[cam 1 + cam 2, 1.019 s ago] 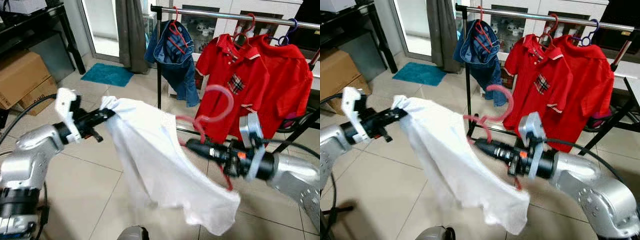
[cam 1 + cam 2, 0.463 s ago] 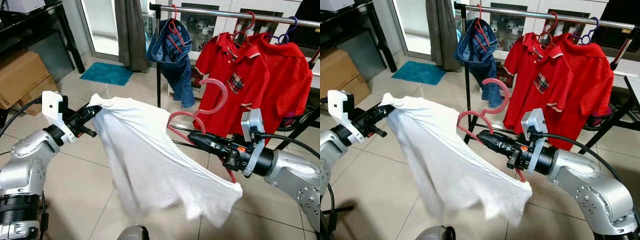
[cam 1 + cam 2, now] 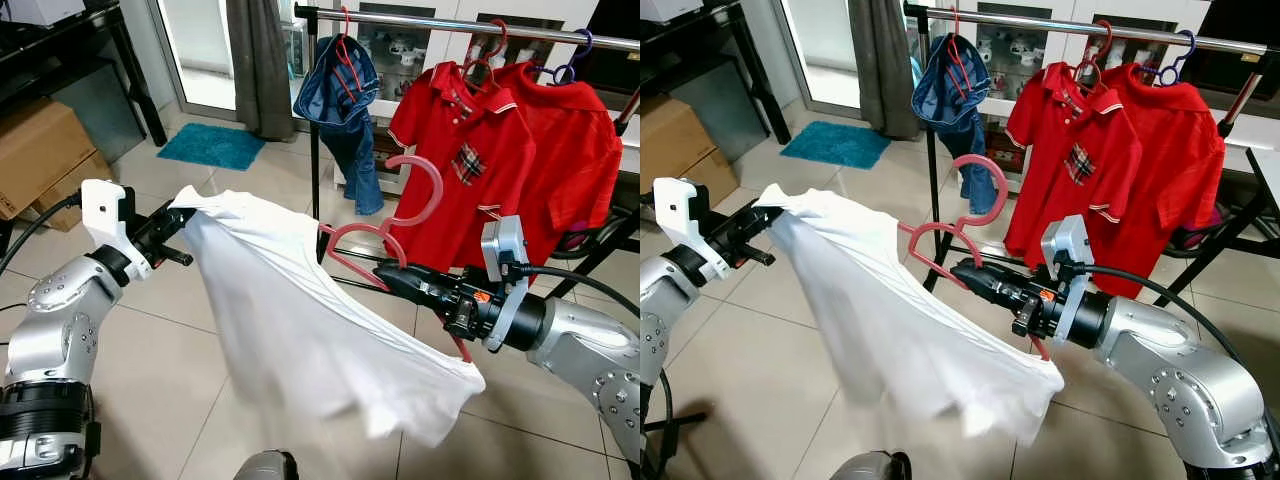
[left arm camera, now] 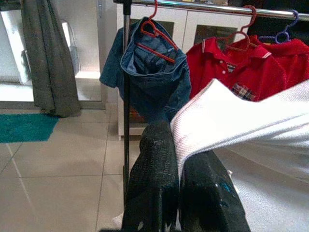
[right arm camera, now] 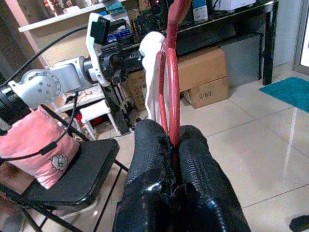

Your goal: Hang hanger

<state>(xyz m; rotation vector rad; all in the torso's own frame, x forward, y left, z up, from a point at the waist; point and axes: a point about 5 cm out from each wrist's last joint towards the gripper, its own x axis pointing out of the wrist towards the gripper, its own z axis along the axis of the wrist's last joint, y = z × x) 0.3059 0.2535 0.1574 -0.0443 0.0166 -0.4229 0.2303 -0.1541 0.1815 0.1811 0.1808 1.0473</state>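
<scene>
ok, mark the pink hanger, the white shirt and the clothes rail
pink hanger (image 3: 425, 190), left eye view, on its hook curve
white shirt (image 3: 300, 330), left eye view, mid-fabric
clothes rail (image 3: 420, 17), left eye view, horizontal bar

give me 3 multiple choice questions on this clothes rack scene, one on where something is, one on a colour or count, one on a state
1. Where does the blue garment hang on the rail?
A. at its left end
B. between the two red shirts
C. at its right end

2. How many red polo shirts hang on the rail?
A. one
B. two
C. four

3. What is the right gripper doing?
A. hanging open
B. shut on the pink hanger
C. shut on the rail

Answers:
1. A, it hangs by the rail's left upright, left of both red shirts.
2. B, two overlap at the right.
3. B, the right wrist view shows the fingers closed on the hanger, while the left gripper pinches the white shirt.
</scene>
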